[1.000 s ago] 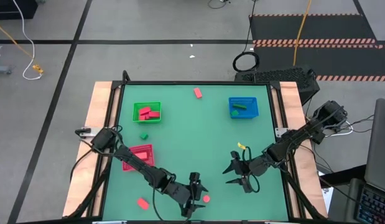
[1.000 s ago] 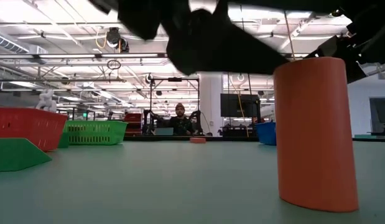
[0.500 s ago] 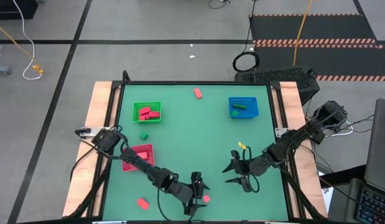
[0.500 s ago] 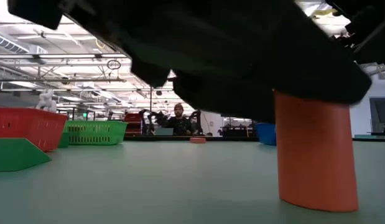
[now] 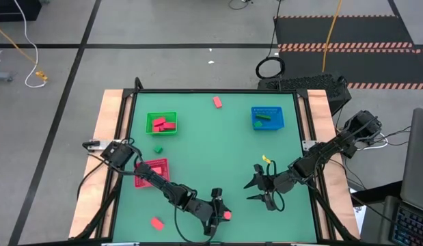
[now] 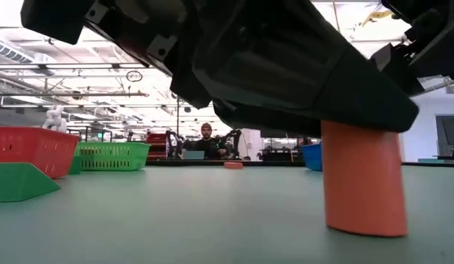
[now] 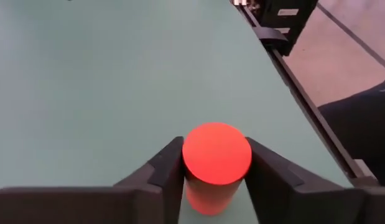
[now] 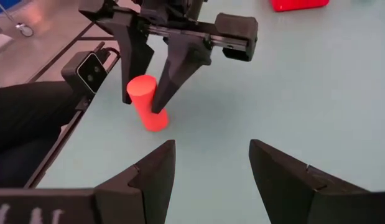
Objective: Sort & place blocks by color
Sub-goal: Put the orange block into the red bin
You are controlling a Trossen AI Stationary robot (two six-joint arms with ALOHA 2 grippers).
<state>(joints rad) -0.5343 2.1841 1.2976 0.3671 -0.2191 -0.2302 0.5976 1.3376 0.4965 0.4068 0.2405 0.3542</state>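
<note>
- The left gripper (image 5: 219, 214) is reaching down by the desk's near edge, just right of its middle, and its two dark fingers (image 7: 169, 167) are sitting either side of the red cylinder (image 7: 216, 157), touching or almost touching it; I cannot tell whether they are actually squeezing yet.
- The cylinder is standing upright on the green mat (image 5: 218, 143), a smooth, round-sided peg with a flat top and a matt finish.
- It is looking solid, stiff and light, likely plastic or painted wood, so it should be taking a firm pinch without harm.
- The curved side is the awkward part: flat pads on a round wall could be letting it roll or twist, so holding across the full width, around mid-height, is looking safest.
- In the low view it is appearing to lean slightly under the gripper (image 6: 285, 66).
- The right gripper (image 5: 264, 188) is waiting over the mat toward the near right corner, its fingers spread apart and holding nothing.
- Other pieces are boxier: a pink block (image 5: 216, 102) near the far edge, one (image 5: 156, 223) by the near left corner.
- The mesh-walled green tray (image 5: 150, 117), red tray (image 5: 158, 164) and blue tray (image 5: 277, 111) are sitting farther back.
</note>
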